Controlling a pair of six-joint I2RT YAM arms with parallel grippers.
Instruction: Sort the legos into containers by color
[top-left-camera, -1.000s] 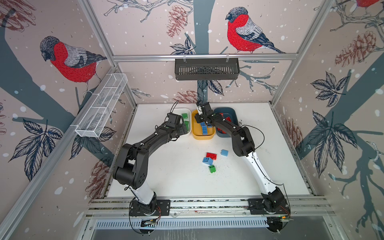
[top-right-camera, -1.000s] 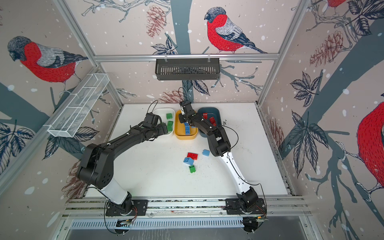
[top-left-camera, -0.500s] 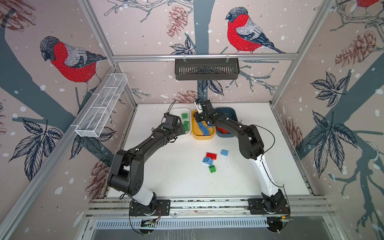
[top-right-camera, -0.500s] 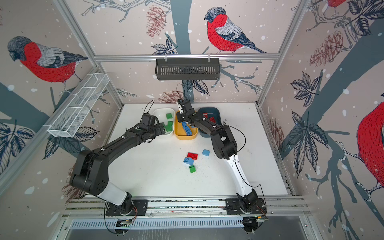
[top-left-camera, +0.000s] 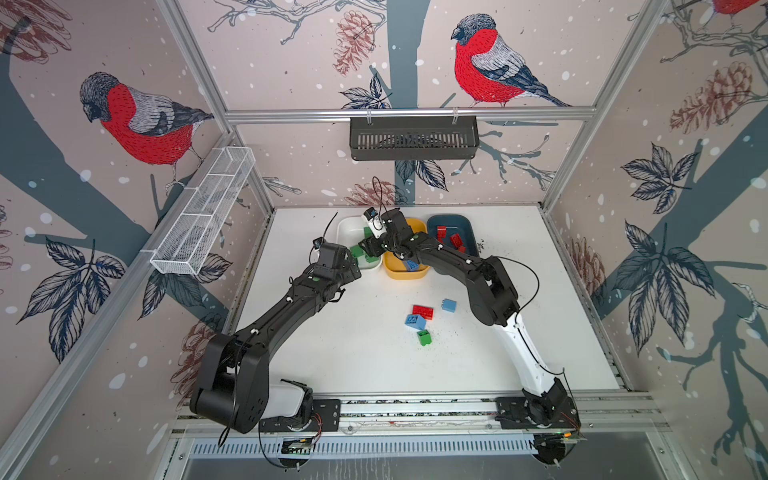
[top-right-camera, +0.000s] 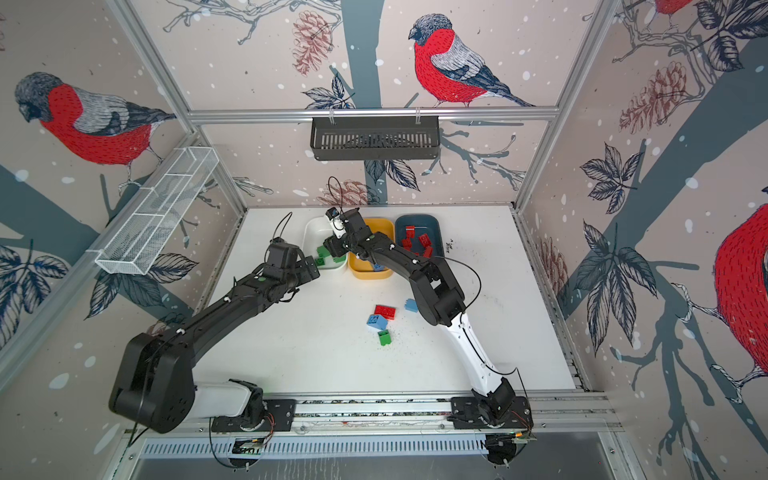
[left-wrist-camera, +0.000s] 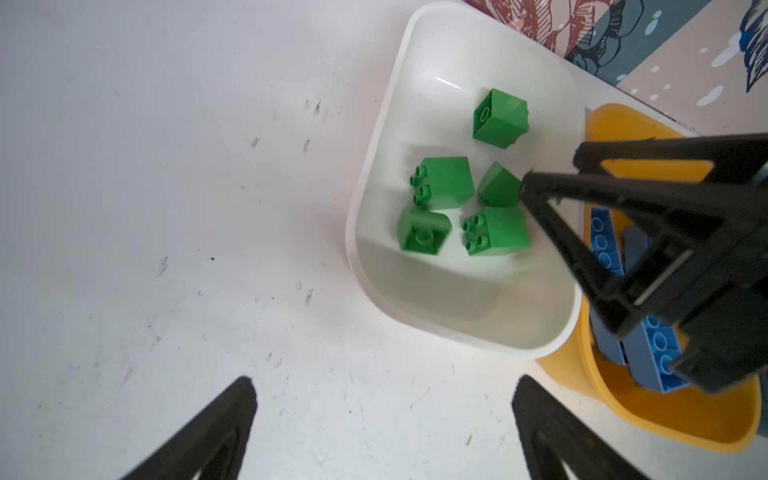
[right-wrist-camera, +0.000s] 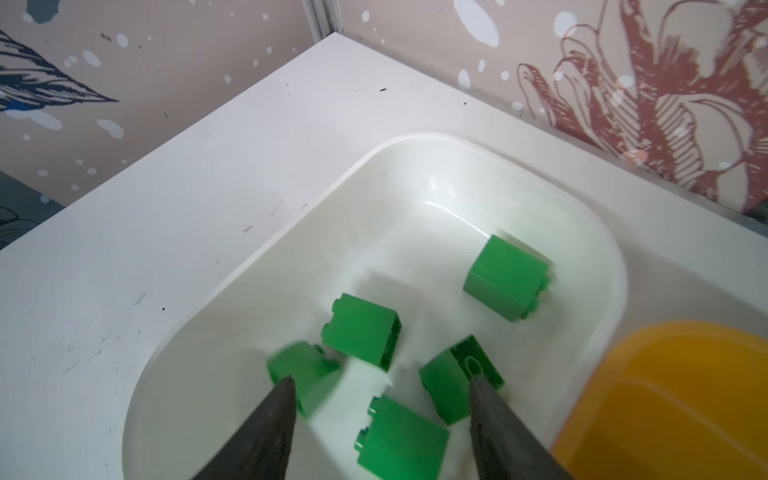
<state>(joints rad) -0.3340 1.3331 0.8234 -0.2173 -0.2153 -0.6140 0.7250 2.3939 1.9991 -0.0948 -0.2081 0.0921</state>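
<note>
- R gripper (right-wrist-camera: 380, 382): hangs over the white tub (right-wrist-camera: 415, 139), jaws apart, nothing btwn them. Its arm reaches across the yellow tub (top-left-camera: 405, 272).
- Its fingertips (right-wrist-camera: 278, 411) sit low over the green bricks (left-wrist-camera: 444, 183). One tip is in front of a blurred green brick (right-wrist-camera: 307, 370), the other in front of a tipped green brick (right-wrist-camera: 446, 382) w/ its hollow underside showing. Can't tell if either tip touches.
- White tub: five green bricks inside, not all square. Four are bunched close; a single green brick (left-wrist-camera: 500, 118) lies apart, nearer the wall end of the tub.
- L gripper (left-wrist-camera: 384, 382): jaws spread wide, empty, over bare table (left-wrist-camera: 166, 208) just beside the white tub, not over it.
- Yellow tub: right next to the white tub. It holds long blue bricks (left-wrist-camera: 606, 249), partly hidden by the R gripper in the left wrist view.
- Teal tub (top-left-camera: 467, 222): on the far side of the yellow tub, w/ several red bricks (top-left-camera: 455, 240) inside.
- In both top views the three tubs line up along the back edge of the table: white, yellow, teal, left to right.
- Loose on the table, mid-area, well apart from the tubs:
- a long red brick (top-left-camera: 423, 311)
- a small blue brick (top-left-camera: 449, 305) near its right end
- a tilted blue brick (top-left-camera: 415, 321) just beside its front edge
- a loose green brick (top-left-camera: 424, 337), nearest the front rail
</note>
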